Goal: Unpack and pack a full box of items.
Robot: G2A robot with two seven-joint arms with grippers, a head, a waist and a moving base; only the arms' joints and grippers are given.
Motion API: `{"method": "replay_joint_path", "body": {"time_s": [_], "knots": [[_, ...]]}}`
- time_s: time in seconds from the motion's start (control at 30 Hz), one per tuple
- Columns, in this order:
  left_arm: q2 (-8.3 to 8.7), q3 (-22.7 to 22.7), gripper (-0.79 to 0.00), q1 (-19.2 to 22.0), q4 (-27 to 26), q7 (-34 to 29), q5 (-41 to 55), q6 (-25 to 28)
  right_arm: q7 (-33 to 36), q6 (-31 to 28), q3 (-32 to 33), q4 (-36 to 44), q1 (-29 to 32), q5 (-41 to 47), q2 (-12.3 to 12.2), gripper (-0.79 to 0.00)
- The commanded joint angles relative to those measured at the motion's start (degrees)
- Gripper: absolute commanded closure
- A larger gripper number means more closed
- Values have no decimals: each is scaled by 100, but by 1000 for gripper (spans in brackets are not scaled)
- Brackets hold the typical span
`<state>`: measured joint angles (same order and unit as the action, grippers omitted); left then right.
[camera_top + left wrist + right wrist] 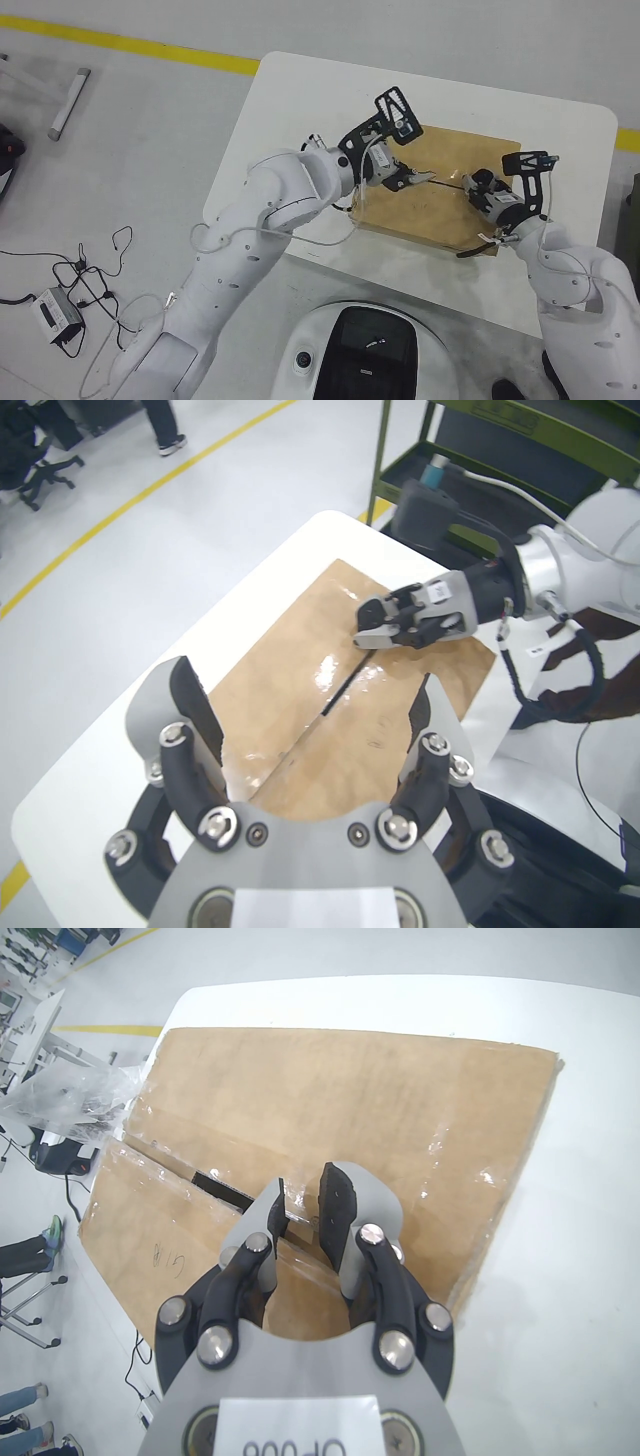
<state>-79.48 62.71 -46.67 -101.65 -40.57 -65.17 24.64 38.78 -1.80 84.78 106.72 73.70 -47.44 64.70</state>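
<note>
The flat brown cardboard box [350, 1093] lies on the white desk [590, 1178], under both hands. The right hand [305, 1188] has its fingers drawn nearly together on the glossy taped seam [345, 687] — whether they pinch tape is unclear. The left hand [302, 677] hovers spread wide above the seam's other end. The box's inside is hidden.

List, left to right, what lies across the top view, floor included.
power adapter with its cables on the floor → left gripper → right gripper
</note>
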Motion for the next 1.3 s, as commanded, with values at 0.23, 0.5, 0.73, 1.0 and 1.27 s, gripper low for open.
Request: {"method": "replay_joint_path", "body": {"time_s": [0.23,0.5,0.73,1.0,1.27], "knots": [[156,1447,-785,-808,-73,-883,1177,-1186,-35,6,-134,-16,-40,18,10,-225],[161,1784,-785,-1261,58,-1243,3635,-1481,-26,-17,-146,-19,-39,13,5,-194],[161,1784,-785,-1261,58,-1243,3635,-1481,-15,-22,-142,30,-21,23,0,-188],[130,1595,-785,-1356,248,-713,3945,-1445,-27,-16,-127,68,-3,27,-6,-108],[68,1263,-785,-1077,1097,-268,4717,-1646,-62,29,-183,66,18,25,-2,0]]}}
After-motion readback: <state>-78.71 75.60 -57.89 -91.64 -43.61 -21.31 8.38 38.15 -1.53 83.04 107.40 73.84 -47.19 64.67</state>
